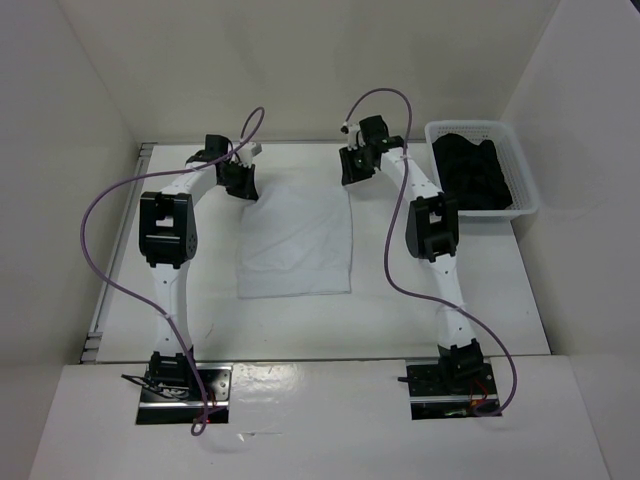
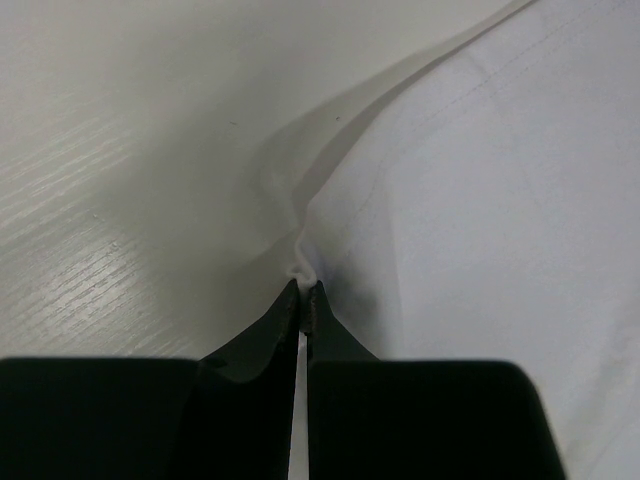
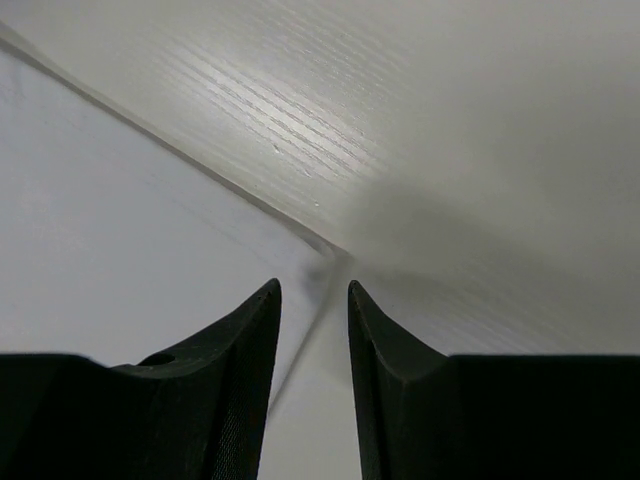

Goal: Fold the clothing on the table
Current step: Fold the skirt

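Early stage: plain white thin-fabric garment point(image 1: 297, 240) lies flat and unfolded mid large flat white table point(image 1: 480, 290). My left jaws are pinched shut on its far-left corner. Right jaws are narrow-open, straddling the far-right corner edge, no grip yet. No fold done, whole fold left.

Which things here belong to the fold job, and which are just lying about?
Job: white garment; table under it; left hand, shut on its far left corner; right hand, open at its far right corner.
Lying about: mesh basket at the far right; black garment inside it.
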Controlling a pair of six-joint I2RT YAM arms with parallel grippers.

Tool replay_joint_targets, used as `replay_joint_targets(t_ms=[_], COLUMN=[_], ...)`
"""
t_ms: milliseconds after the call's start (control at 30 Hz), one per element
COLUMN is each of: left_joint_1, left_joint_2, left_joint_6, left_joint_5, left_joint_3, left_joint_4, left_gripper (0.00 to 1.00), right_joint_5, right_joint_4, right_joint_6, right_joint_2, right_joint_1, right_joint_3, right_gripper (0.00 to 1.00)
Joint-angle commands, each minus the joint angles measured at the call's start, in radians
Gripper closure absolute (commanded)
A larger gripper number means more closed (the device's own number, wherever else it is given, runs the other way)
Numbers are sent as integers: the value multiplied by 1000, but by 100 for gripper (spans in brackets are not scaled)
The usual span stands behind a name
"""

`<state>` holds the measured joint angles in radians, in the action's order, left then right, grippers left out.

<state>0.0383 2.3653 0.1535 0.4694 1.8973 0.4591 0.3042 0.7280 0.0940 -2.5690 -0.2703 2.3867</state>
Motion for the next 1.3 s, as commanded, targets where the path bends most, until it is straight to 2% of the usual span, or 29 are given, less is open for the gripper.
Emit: replay_joint_targets(t_ms=[0,267,500,967,1100,1133,1200,1267], left_joint_1=[5,5,5,14,14,14,14,14], left_joint_2=[6,6,6,-3,-12,-12,-23,-34], left_joint_6=[17,17,26,26,26,26,26,26], left_joint_5=[-44,-44,-44,-44,-44,-44,-44,-54], left_joint_3=[-44,-44,-53,-63,-63,-72,-72,-81], left_joint_4=[82,82,82,82,82,82,82,82], left_gripper=[97,97,97,97,97,97,98,98], right_joint_5=[21,21,41,32,32,23,23,12], right_joint_4=[34,44,53,83,94,94,103,103], right_joint_6=[-8,-8,-8,-8,1,1,1,1], right_joint_2=[-33,-65,-74,-149,-149,-149,-140,-100], right_joint_1=[5,5,5,-23,-32,-32,-32,-32], right_joint_3=[66,95,95,195,204,204,192,157], right_gripper=[62,63,69,71,82,90,99,100])
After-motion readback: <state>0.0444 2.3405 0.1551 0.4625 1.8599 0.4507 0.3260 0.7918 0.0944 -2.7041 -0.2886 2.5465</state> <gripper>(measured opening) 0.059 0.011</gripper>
